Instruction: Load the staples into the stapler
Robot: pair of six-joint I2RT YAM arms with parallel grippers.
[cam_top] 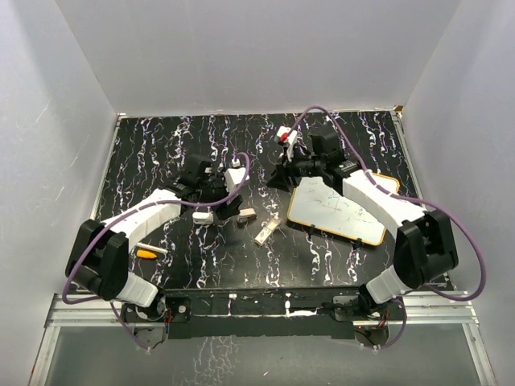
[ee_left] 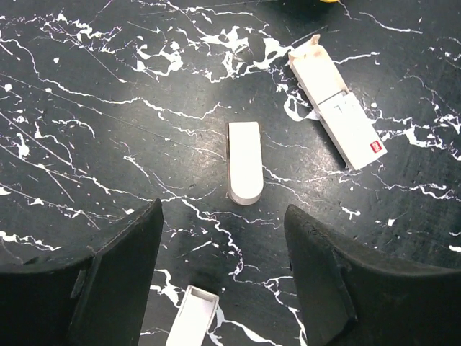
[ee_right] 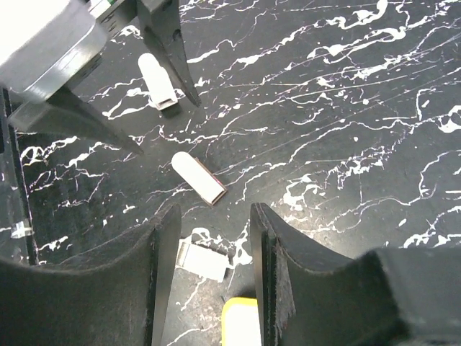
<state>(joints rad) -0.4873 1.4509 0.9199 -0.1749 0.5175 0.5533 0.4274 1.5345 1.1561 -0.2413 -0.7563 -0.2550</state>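
Below, black white-veined tabletop [cam_top: 161, 145] inside white walls [cam_top: 257, 56]; left pincer [ee_left: 223, 209] and right pincer [ee_right: 214, 209] spread, empty.

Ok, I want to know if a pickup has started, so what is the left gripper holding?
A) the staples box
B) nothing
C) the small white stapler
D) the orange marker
B: the left gripper has its fingers apart and grips nothing, while the small white stapler and the staples box lie loose on the table beyond them.
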